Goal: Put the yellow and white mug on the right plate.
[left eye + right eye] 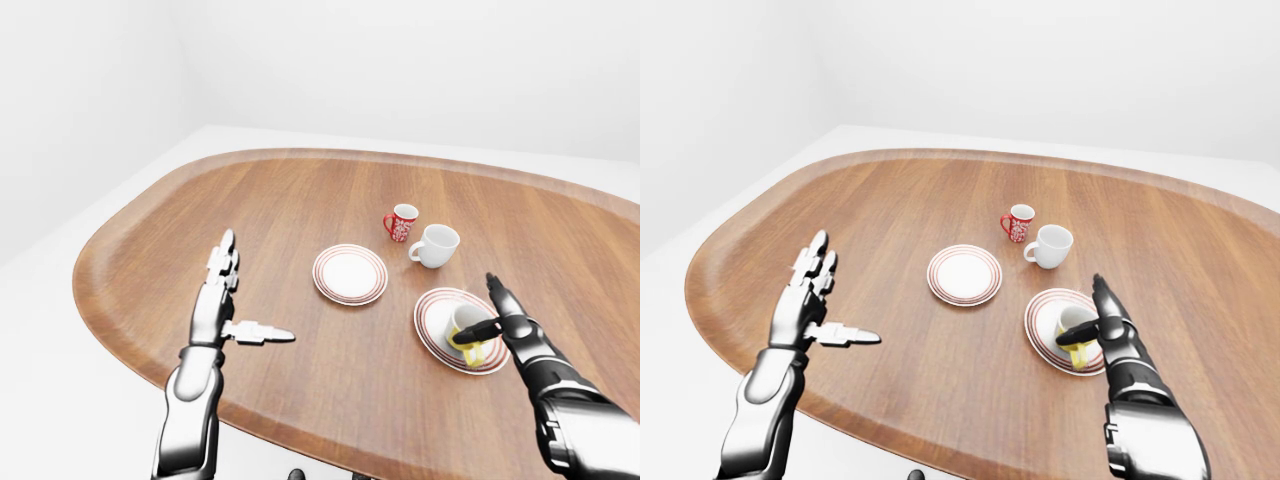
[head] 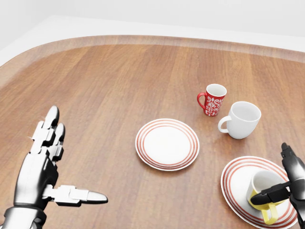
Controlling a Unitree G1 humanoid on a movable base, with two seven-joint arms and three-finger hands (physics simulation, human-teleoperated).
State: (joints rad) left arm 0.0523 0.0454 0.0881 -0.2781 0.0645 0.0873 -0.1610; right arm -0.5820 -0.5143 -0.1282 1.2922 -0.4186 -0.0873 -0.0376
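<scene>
At the lower right of the head view, the yellow and white mug (image 2: 263, 194) sits on the right plate (image 2: 236, 183), leaning a little. My right hand (image 2: 286, 183) is spread beside it, thumb touching its side. My left hand (image 2: 45, 164) hangs spread at lower left. I judge I'm releasing; next I withdraw without tipping the mug.

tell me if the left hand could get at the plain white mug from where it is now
Probably not easily: the left hand hovers open at the view's far left, and the white mug stands far right, beyond the middle plate and beside the red mug.
</scene>
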